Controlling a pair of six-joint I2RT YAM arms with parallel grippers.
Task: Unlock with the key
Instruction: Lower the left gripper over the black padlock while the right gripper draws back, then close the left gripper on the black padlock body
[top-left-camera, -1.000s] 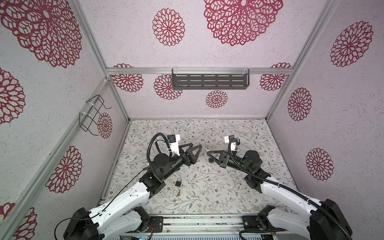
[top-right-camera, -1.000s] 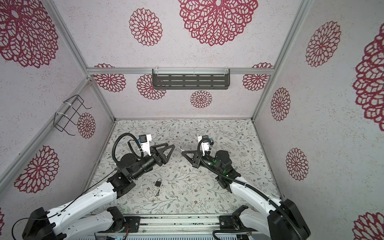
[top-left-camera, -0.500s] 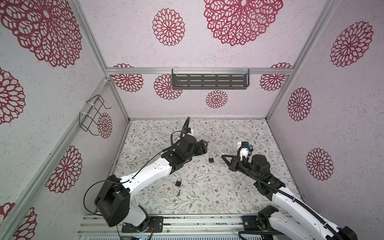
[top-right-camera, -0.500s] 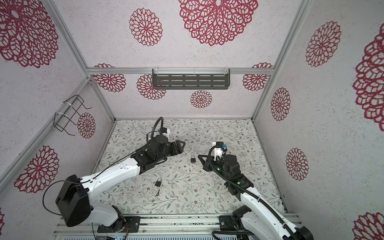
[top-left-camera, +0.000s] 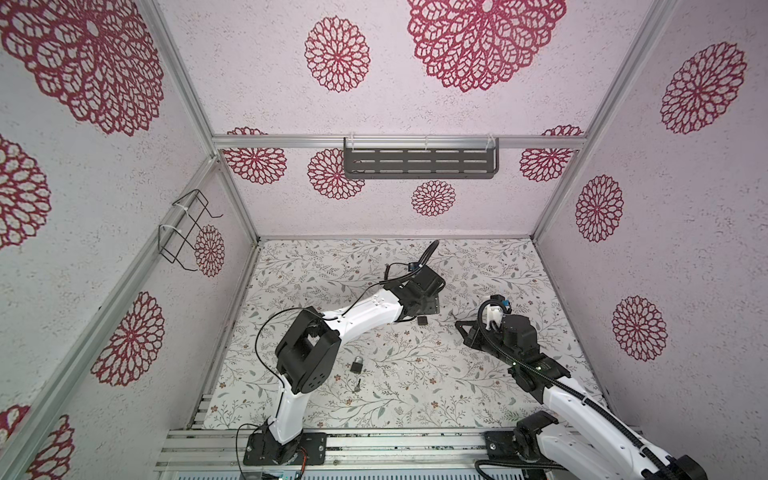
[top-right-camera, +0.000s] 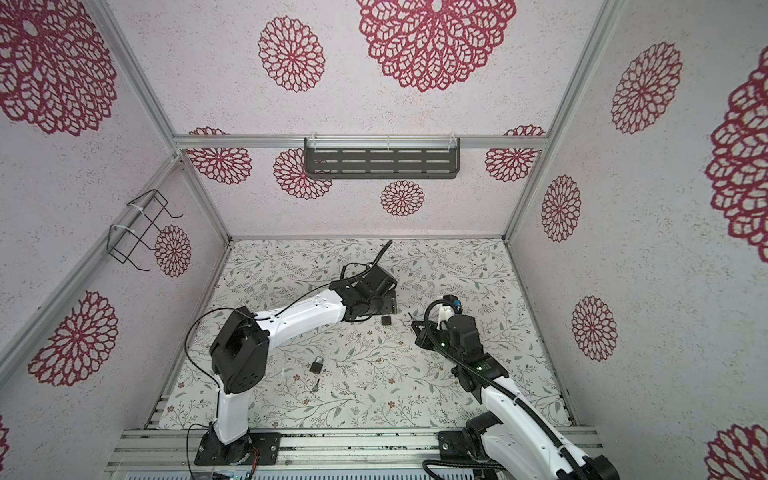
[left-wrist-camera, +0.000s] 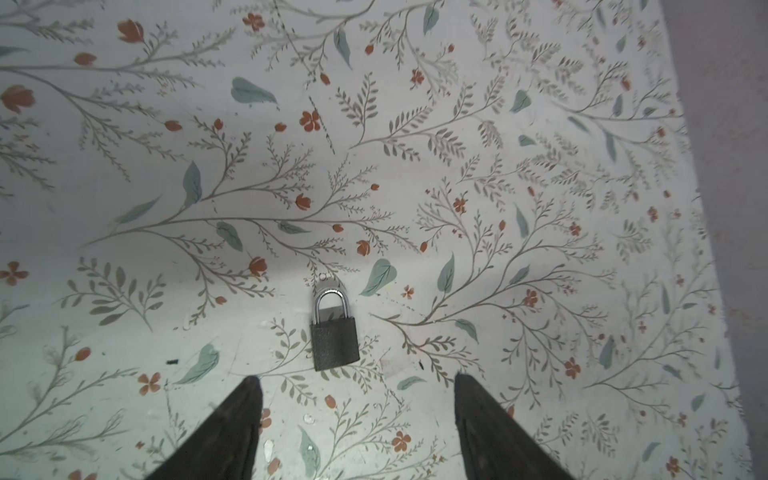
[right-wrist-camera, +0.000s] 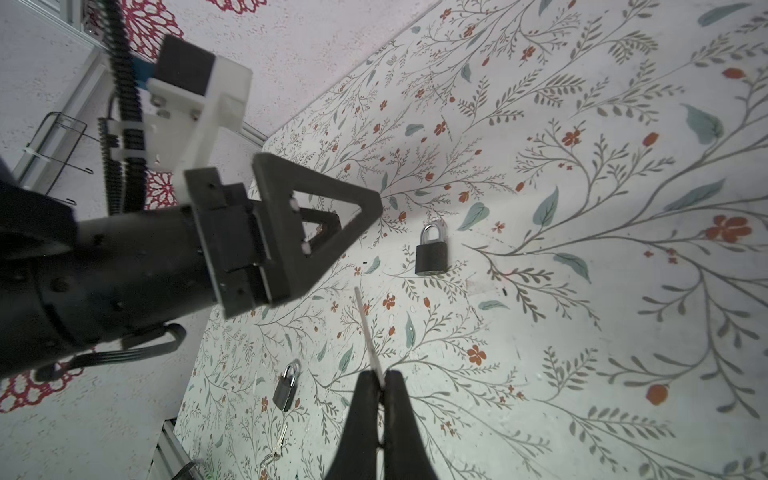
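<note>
A dark padlock (left-wrist-camera: 334, 338) with a silver shackle lies flat on the floral mat near the middle, also seen in both top views (top-left-camera: 423, 320) (top-right-camera: 386, 320). My left gripper (left-wrist-camera: 357, 380) hangs open just above it, pointing down, fingertips (left-wrist-camera: 249, 395) apart and empty. It also shows in a top view (top-left-camera: 428, 311). My right gripper (right-wrist-camera: 380, 380) is shut on the key (right-wrist-camera: 365, 328), a thin silver blade that sticks out toward the padlock (right-wrist-camera: 431, 251). In the top views the right gripper (top-left-camera: 458, 324) (top-right-camera: 414, 324) sits low, just right of the padlock.
A second padlock (top-left-camera: 356, 365) (right-wrist-camera: 286, 388) lies nearer the front, with another key (top-left-camera: 357, 384) (right-wrist-camera: 276, 446) beside it. A grey shelf (top-left-camera: 419, 164) hangs on the back wall and a wire rack (top-left-camera: 185, 230) on the left wall.
My left arm has stretched out from the front to above the middle padlock, and its jaws have narrowed slightly. The right arm has shifted right and lowered, still shut on the key.
</note>
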